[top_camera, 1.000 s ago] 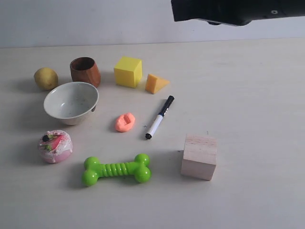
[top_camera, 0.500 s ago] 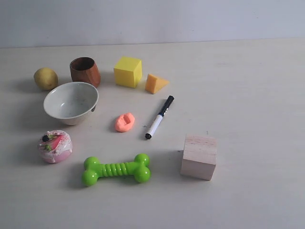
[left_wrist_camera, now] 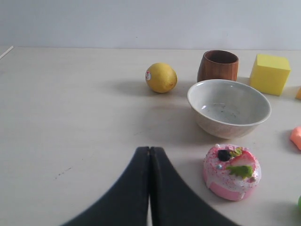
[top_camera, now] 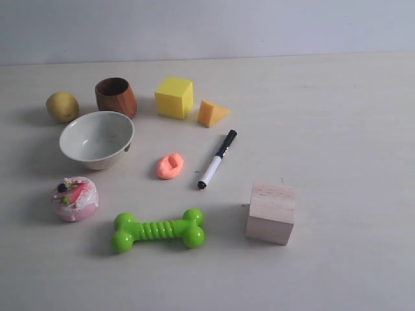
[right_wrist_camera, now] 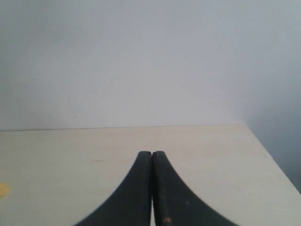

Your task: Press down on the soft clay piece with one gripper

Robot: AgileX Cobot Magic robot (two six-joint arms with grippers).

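The soft clay piece point(top_camera: 170, 166), a small salmon-orange lump with a dent in its top, lies on the table between the white bowl and the marker pen. Its edge also shows in the left wrist view as a clay sliver point(left_wrist_camera: 297, 137) at the frame border. Neither arm appears in the exterior view. My left gripper point(left_wrist_camera: 149, 149) is shut with nothing between its fingers, hovering short of the pink cake toy and far from the clay. My right gripper point(right_wrist_camera: 151, 153) is shut and empty over bare table near a wall.
Around the clay stand a white bowl point(top_camera: 97, 138), a marker pen point(top_camera: 217, 159), an orange foam wedge point(top_camera: 211, 113), a yellow cube point(top_camera: 174, 97), a wooden cup point(top_camera: 115, 96), a lemon point(top_camera: 62, 107), a pink cake toy point(top_camera: 76, 198), a green bone toy point(top_camera: 158, 229) and a wooden block point(top_camera: 271, 212).
A black arm part that filled the upper right of the exterior view one second ago has left the frame. The objects on the table have not moved.
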